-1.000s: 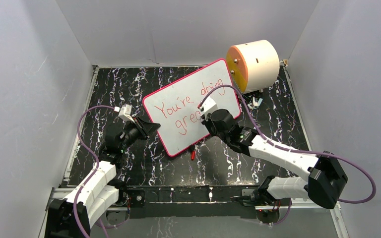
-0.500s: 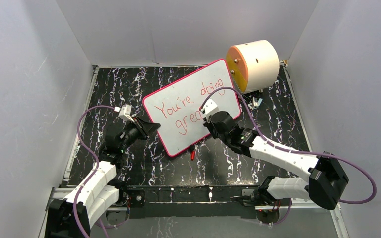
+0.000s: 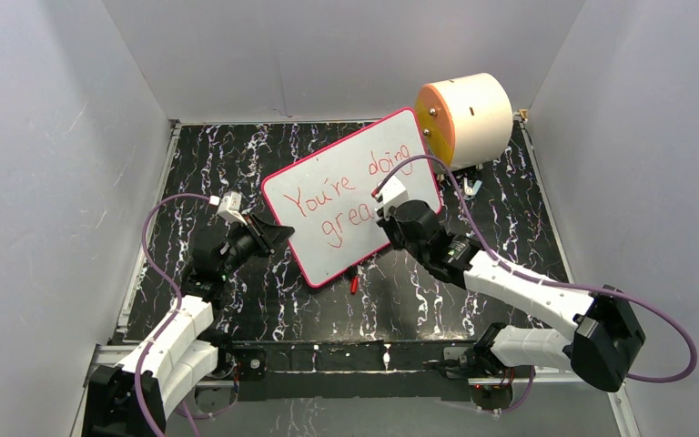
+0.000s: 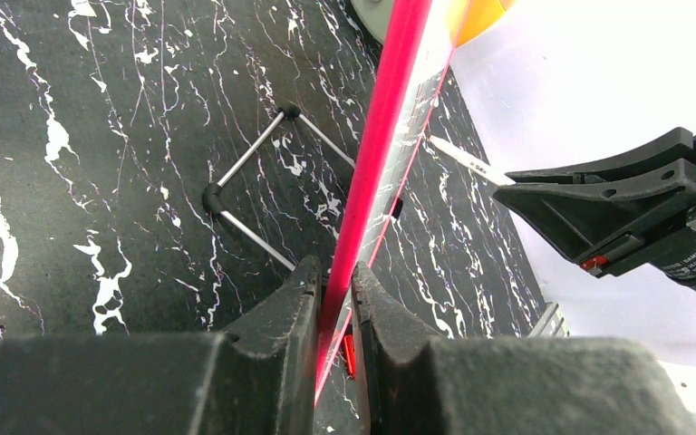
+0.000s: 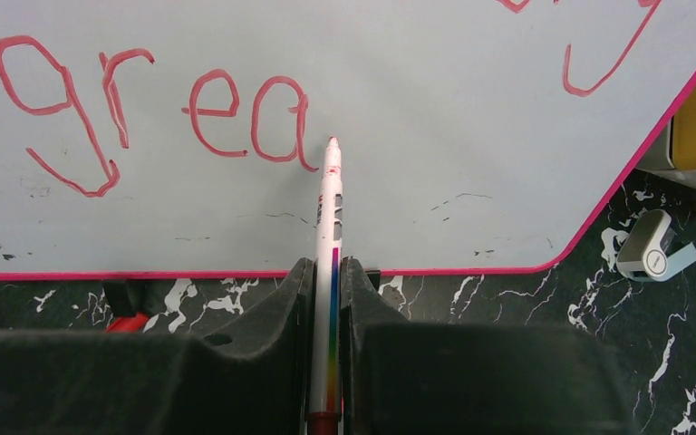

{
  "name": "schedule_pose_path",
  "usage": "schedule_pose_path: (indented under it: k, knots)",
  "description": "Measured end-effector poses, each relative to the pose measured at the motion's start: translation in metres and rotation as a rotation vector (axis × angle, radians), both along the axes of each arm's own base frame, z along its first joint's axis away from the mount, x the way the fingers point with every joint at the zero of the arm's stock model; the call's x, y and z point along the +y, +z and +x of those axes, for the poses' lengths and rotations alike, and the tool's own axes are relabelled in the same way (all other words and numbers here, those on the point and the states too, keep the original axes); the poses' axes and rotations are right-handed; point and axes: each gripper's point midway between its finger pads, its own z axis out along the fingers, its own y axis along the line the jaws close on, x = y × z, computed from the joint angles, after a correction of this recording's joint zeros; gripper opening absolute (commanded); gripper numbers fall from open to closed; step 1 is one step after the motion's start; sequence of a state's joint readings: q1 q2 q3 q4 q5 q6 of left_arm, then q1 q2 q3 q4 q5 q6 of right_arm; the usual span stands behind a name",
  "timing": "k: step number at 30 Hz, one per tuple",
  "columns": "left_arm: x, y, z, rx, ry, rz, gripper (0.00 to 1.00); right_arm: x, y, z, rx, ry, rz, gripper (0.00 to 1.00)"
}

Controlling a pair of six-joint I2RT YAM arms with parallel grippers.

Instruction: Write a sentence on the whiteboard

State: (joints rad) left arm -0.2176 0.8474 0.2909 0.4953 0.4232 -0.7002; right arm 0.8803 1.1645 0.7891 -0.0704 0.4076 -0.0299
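Pink-framed glossy white whiteboard [image 3: 323, 259]: likely light, stiff, slick. Rim pinched between left fingers [image 4: 272, 362], slim white marker [image 5: 331, 217] between right fingers [image 5: 263, 362].

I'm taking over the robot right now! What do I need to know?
Left tool: shut on the whiteboard's pink edge, steadying it.
Right tool: shut on the marker, tip at the board just after the "a".
Done: the sentence reads "You're doing grea".
Left: the final "t", then lift the marker off.
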Motion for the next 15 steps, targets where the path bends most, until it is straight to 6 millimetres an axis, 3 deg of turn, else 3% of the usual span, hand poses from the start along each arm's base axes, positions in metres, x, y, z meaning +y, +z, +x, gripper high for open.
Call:
schedule_pose_path:
  k: [15]
  knots:
    - [0.0,0.0,0.0,0.0,0.0,0.0,0.0,0.012,0.0,0.005,0.001,0.03,0.03,0.0]
